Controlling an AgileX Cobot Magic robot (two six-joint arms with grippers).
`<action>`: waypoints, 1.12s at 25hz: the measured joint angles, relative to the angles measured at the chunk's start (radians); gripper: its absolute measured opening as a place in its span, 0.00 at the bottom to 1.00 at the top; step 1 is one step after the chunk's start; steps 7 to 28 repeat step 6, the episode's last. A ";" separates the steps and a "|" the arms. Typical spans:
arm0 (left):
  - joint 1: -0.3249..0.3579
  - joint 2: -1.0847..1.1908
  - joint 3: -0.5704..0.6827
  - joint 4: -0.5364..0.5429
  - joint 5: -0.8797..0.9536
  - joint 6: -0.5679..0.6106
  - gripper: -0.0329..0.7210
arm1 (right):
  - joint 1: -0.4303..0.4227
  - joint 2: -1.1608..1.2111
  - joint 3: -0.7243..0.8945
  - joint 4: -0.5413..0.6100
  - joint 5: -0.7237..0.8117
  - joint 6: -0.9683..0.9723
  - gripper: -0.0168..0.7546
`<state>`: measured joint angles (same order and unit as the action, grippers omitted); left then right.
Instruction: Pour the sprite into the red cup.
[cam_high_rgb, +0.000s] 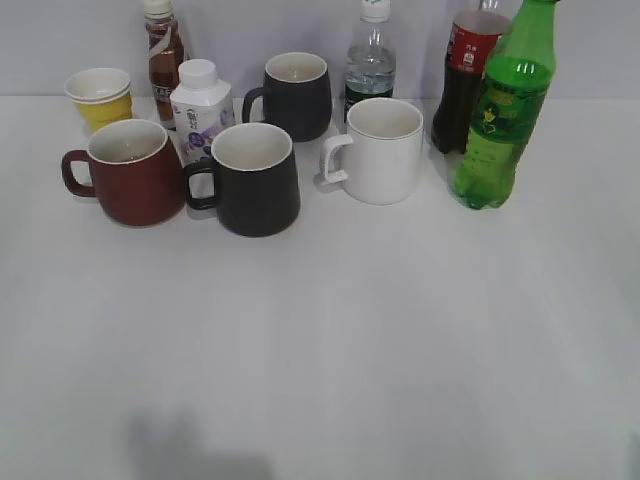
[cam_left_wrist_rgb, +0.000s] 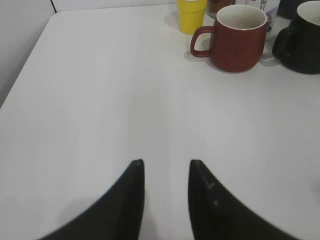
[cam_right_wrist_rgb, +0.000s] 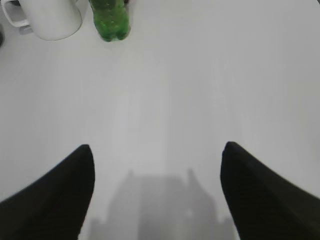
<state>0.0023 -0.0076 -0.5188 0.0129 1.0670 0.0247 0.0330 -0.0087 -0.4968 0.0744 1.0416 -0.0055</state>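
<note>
The sprite (cam_high_rgb: 500, 120), a tall green bottle with a green label, stands upright at the right back of the table; its base shows in the right wrist view (cam_right_wrist_rgb: 111, 21). The red cup (cam_high_rgb: 130, 172), a dark red mug with white inside, stands at the left, handle to the left; it also shows in the left wrist view (cam_left_wrist_rgb: 239, 39). My left gripper (cam_left_wrist_rgb: 166, 162) is open and empty over bare table, well short of the red cup. My right gripper (cam_right_wrist_rgb: 157, 147) is wide open and empty, well short of the sprite. Neither gripper shows in the exterior view.
Between the two stand a black mug (cam_high_rgb: 253, 178), a second black mug (cam_high_rgb: 295, 95) and a white mug (cam_high_rgb: 378, 150). Behind are a yellow paper cup (cam_high_rgb: 101, 98), a small white carton (cam_high_rgb: 200, 112), a brown drink bottle (cam_high_rgb: 163, 50), a clear water bottle (cam_high_rgb: 370, 60) and a cola bottle (cam_high_rgb: 463, 80).
</note>
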 joint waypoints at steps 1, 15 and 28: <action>0.000 0.000 0.000 0.000 0.000 0.000 0.36 | 0.000 0.000 0.000 0.000 0.000 0.000 0.78; 0.000 0.000 0.000 0.000 0.000 0.000 0.36 | 0.000 0.000 0.000 0.000 0.000 -0.001 0.78; 0.000 0.000 0.000 0.000 0.000 0.000 0.36 | 0.000 0.000 0.000 0.000 0.000 -0.001 0.78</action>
